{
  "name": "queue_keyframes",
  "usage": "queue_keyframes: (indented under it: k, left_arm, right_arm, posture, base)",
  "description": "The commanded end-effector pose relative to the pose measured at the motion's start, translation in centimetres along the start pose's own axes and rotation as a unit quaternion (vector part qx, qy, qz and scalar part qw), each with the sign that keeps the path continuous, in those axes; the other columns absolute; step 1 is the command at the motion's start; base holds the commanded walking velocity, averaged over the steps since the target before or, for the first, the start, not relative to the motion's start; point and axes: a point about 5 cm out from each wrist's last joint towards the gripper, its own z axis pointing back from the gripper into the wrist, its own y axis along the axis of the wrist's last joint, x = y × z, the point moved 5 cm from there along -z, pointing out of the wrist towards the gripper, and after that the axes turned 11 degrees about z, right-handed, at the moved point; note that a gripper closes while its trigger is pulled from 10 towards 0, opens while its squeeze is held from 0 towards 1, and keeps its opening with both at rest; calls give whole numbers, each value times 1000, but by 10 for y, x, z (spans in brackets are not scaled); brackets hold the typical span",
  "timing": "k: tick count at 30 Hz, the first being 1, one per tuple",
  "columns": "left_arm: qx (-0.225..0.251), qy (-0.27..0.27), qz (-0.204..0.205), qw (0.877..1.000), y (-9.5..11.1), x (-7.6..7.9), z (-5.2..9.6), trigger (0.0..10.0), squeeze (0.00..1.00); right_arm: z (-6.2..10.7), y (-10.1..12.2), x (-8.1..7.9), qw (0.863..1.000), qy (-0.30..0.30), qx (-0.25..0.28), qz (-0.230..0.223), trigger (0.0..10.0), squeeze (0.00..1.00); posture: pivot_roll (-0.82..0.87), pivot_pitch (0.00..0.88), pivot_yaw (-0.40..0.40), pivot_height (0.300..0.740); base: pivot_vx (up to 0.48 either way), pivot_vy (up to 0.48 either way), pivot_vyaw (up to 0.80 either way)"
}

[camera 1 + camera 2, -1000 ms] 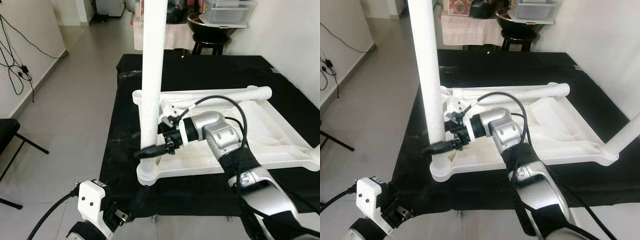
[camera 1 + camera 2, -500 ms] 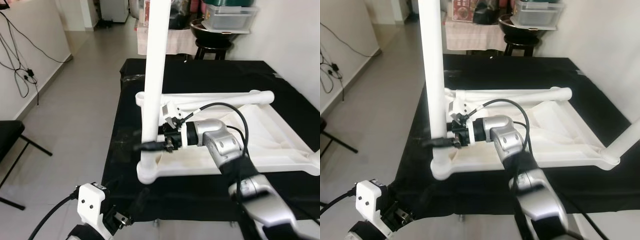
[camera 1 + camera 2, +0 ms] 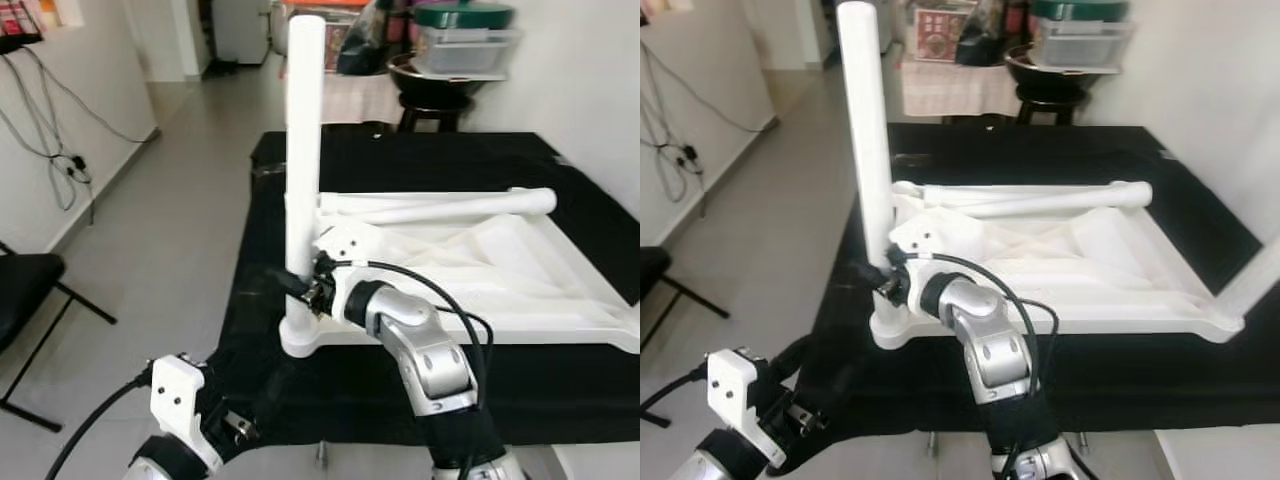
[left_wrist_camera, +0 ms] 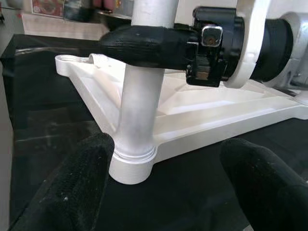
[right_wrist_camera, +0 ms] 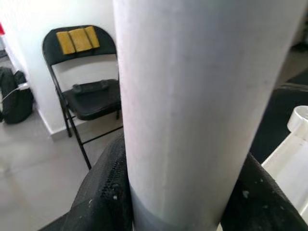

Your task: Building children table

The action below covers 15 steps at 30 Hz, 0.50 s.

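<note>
Since the earlier frame, the right gripper (image 3: 296,288) is sitting lower on the upright leg (image 3: 303,160), nearer the corner socket; its two fingers are clamping that leg. Nearest, the left gripper (image 4: 166,183) is hovering low before the socket, fingers spread wide, holding nothing. Beyond, one white tabletop (image 3: 520,290) is lying upside down on the black mat (image 3: 420,165), with two more legs visible.

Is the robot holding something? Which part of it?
Yes. The right pincer clamps the upright white table leg low down, just above the corner socket of the upside-down tabletop. The left pincer is open and holds nothing.
</note>
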Motion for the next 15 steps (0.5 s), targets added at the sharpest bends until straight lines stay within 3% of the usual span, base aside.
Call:
queue_keyframes:
  k: [1,2,3,5,6,7,8,9,10,11,15]
  left_arm:
    - [-4,7,8,1000,-6,-1,-1,10000,0]
    - [-3,6,9,1000,-6,0,-2,10000,0]
    - [-3,6,9,1000,-6,0,-2,10000,0]
    - [-2,4,12,1000,-6,1,-3,10000,0]
    - [-2,4,12,1000,-6,1,-3,10000,0]
    - [-3,2,13,1000,-6,2,-3,10000,0]
    - [-4,0,14,1000,-7,3,-3,10000,0]
    - [-4,0,14,1000,-7,3,-3,10000,0]
    - [-5,-1,14,1000,-7,4,-3,10000,0]
    - [-7,-3,15,1000,-8,5,-3,10000,0]
    - [-8,-3,15,1000,-8,6,-2,10000,0]
  right_arm:
    - [2,-15,-11,997,69,-35,-4,10000,1000]
    - [2,-1,-16,994,111,-8,1,10000,1000]
    - [2,-1,-16,994,111,-8,1,10000,1000]
    - [7,24,-21,979,195,49,37,10000,1000]
    - [7,24,-21,979,195,49,37,10000,1000]
    - [10,30,-20,970,229,62,53,10000,1000]
    - [12,34,-18,959,263,72,81,10000,922]
    - [12,34,-18,959,263,72,81,10000,922]
    - [12,35,-15,949,294,70,86,10000,0]
    - [10,36,-10,936,332,65,99,10000,0]
    - [8,29,-9,923,365,38,119,10000,0]
  posture:
    - [-104,37,-64,740]
    - [-104,37,-64,740]
    - [-104,37,-64,740]
    - [-107,40,-62,740]
    - [-107,40,-62,740]
    - [-103,40,-60,740]
    - [-97,41,-60,740]
    - [-97,41,-60,740]
    - [-91,41,-59,740]
    - [-88,42,-56,740]
    - [-78,41,-53,740]
  base:
    - [0,0,0]
    - [0,0,0]
    - [0,0,0]
    - [0,0,0]
    - [0,0,0]
    - [0,0,0]
    - [0,0,0]
    - [0,0,0]
    - [0,0,0]
    - [0,0,0]
    - [0,0,0]
